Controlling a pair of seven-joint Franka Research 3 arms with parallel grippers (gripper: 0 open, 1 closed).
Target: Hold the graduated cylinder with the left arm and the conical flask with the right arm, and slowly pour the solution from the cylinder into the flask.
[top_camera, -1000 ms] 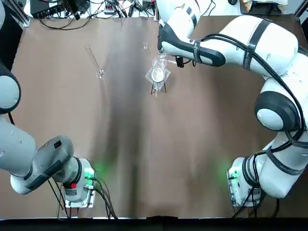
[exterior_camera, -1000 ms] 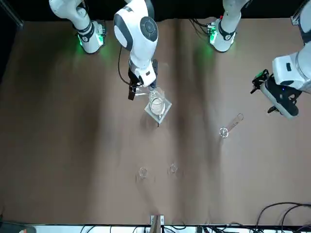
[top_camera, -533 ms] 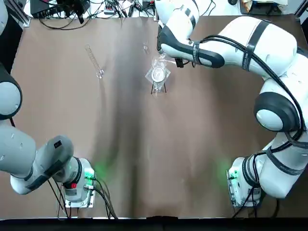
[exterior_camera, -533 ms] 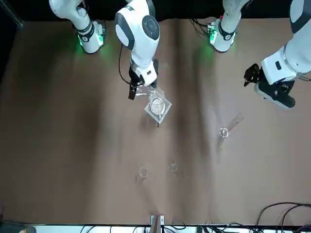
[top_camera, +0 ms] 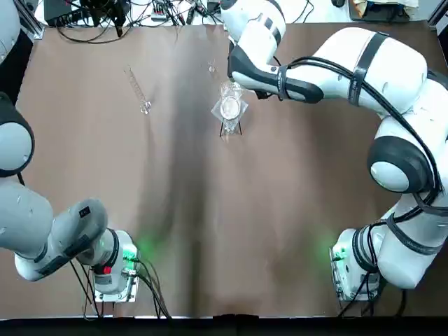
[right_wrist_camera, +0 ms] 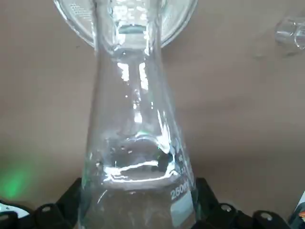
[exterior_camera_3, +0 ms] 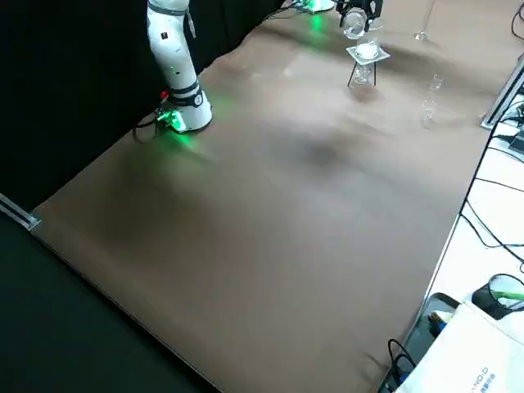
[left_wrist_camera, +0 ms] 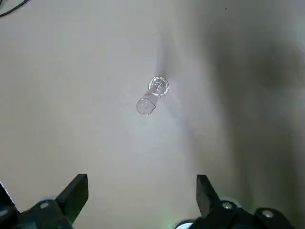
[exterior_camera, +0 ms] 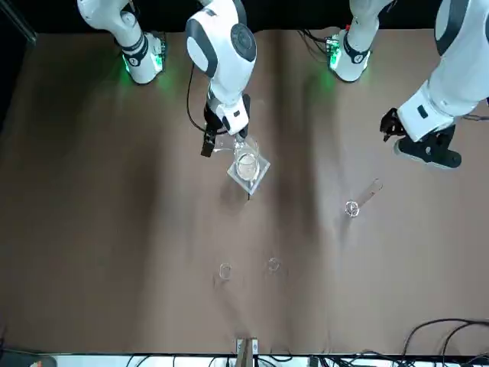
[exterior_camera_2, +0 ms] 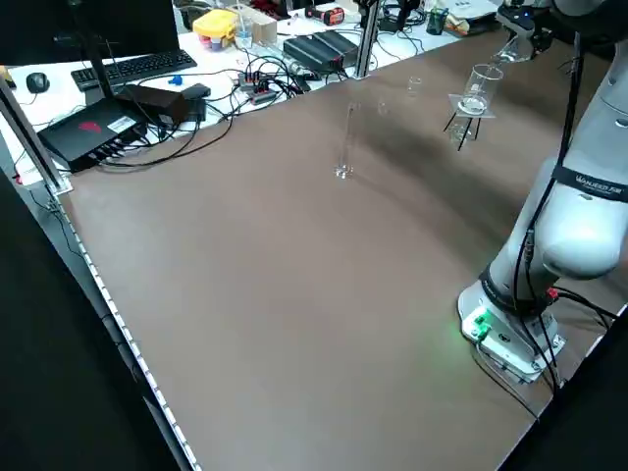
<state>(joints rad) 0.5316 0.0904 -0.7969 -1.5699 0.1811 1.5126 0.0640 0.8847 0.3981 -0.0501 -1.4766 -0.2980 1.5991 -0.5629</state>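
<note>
The graduated cylinder (exterior_camera_2: 346, 142), a slim clear tube on a small round foot, stands upright and alone at the table's far left (top_camera: 138, 89). My left gripper (exterior_camera: 416, 138) hovers open well above and beside it. In the left wrist view the cylinder (left_wrist_camera: 151, 96) is seen end-on, far beyond the spread fingers (left_wrist_camera: 75, 192). My right gripper (exterior_camera: 220, 141) is shut on the conical flask (right_wrist_camera: 136, 143), a small clear flask held just off the table. The flask (top_camera: 232, 89) is close beside a glass vessel on a tripod.
A glass vessel with a white disc on a dark tripod (top_camera: 229, 110) stands right by the flask. Two tiny glass pieces (exterior_camera: 225, 271) (exterior_camera: 273, 265) sit near the far edge. Cables and equipment (exterior_camera_2: 147, 98) lie beyond the table.
My left gripper has moved only a little sideways. The right gripper has shifted only slightly with the flask in it.
</note>
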